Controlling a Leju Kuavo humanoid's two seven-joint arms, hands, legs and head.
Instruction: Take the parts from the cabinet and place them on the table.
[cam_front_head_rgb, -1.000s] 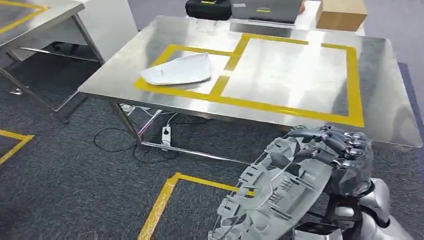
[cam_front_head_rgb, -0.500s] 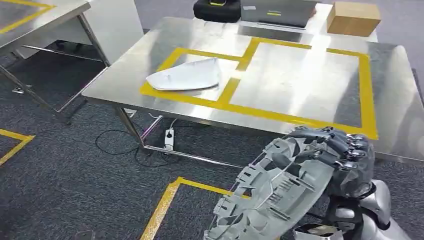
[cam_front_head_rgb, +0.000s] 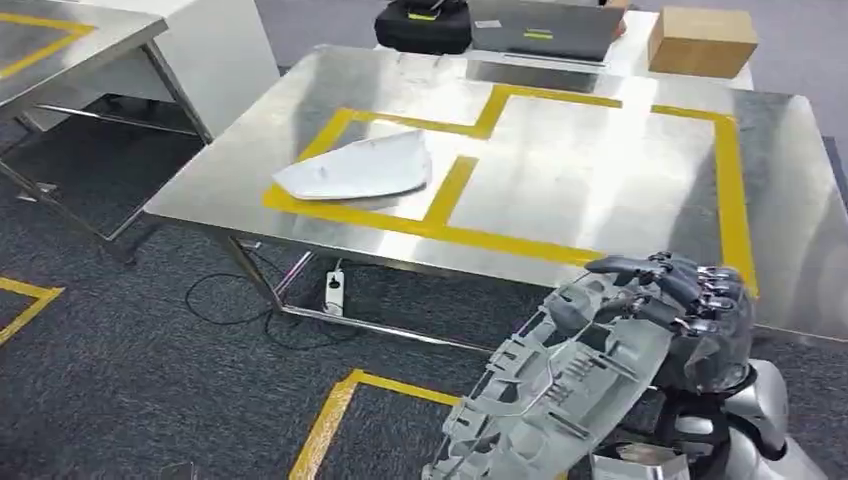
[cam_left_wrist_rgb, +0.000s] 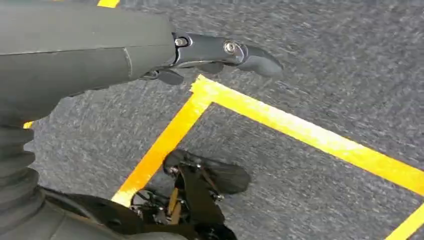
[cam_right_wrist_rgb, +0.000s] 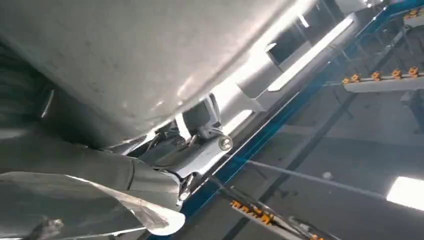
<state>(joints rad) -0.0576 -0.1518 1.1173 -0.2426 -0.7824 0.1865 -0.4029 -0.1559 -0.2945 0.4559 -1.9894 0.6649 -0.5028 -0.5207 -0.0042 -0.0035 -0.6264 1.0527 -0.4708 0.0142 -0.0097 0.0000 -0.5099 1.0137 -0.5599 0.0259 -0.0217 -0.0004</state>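
My right hand (cam_front_head_rgb: 690, 320) grips a large grey ribbed plastic part (cam_front_head_rgb: 560, 400) by its upper edge, low in the head view, in front of the steel table (cam_front_head_rgb: 600, 160). The part hangs over the carpet, just short of the table's near edge. Its smooth side (cam_right_wrist_rgb: 125, 60) looms close in the right wrist view. A white flat part (cam_front_head_rgb: 360, 168) lies on the table inside the left yellow-taped box. My left hand (cam_left_wrist_rgb: 220, 52) hangs over the carpet with its fingers stretched out, holding nothing.
A black bag (cam_front_head_rgb: 422, 25), a grey case (cam_front_head_rgb: 545, 28) and a cardboard box (cam_front_head_rgb: 700, 40) sit at the table's far edge. A second steel table (cam_front_head_rgb: 60, 40) stands at left. A power strip (cam_front_head_rgb: 333, 290) and cables lie under the table. Yellow tape (cam_front_head_rgb: 330, 420) marks the carpet.
The whole view has shifted a little as the camera moved; the table sits slightly nearer. My right hand keeps the same hold on the grey part.
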